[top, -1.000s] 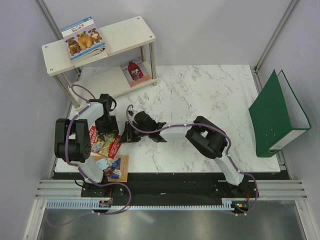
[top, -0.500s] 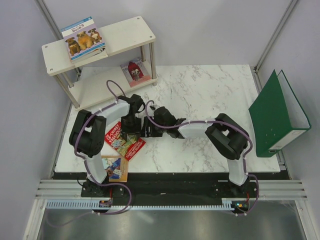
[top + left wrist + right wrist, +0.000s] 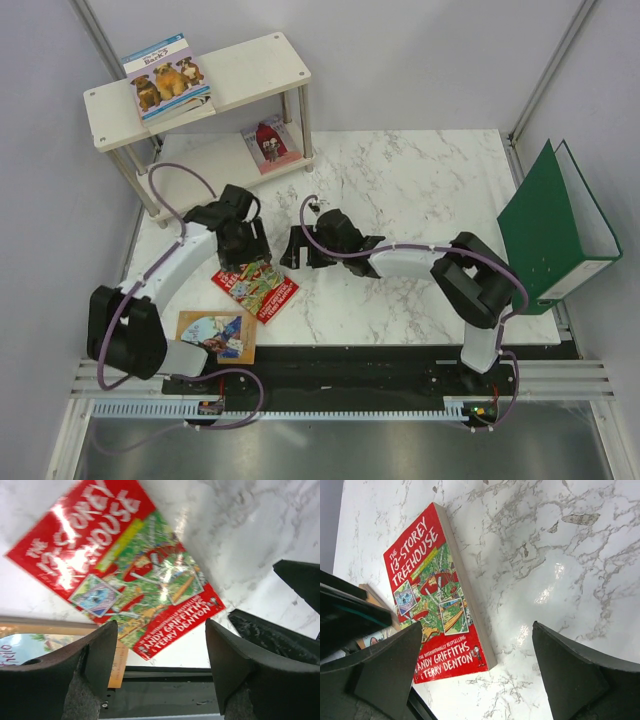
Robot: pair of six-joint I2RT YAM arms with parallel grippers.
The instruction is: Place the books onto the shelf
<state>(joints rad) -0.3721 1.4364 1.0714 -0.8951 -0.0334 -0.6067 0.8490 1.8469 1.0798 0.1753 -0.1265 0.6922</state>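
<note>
From above, 2 books are already on the shelf (image 3: 250, 75): the dog book (image 3: 168, 78) lies on the top board and a small red-covered book (image 3: 268, 143) on the lower board. The red Treehouse book (image 3: 256, 289) lies flat on the marble surface (image 3: 420, 190), well apart from the shelf, with the orange-brown book (image 3: 216, 336) near it at the front edge. The left pincer (image 3: 243, 262) hangs at the red book's upper edge and the right pincer (image 3: 295, 250) just beside it, so the step in hand looks like picking up the red book. The green binder (image 3: 550, 235) stands far right. In the left wrist view, the left pincer (image 3: 160, 625) is spread wide with nothing between its fingers; the red cover fills the gap below them, and whether they touch it I cannot tell. In the right wrist view, the right pincer (image 3: 477, 625) is spread fully and empty, facing the book's long edge and clear of it. The next move likely calls for 1 pincer to get a finger under that thin edge, close on it, and carry the book up-left to a board.
</note>
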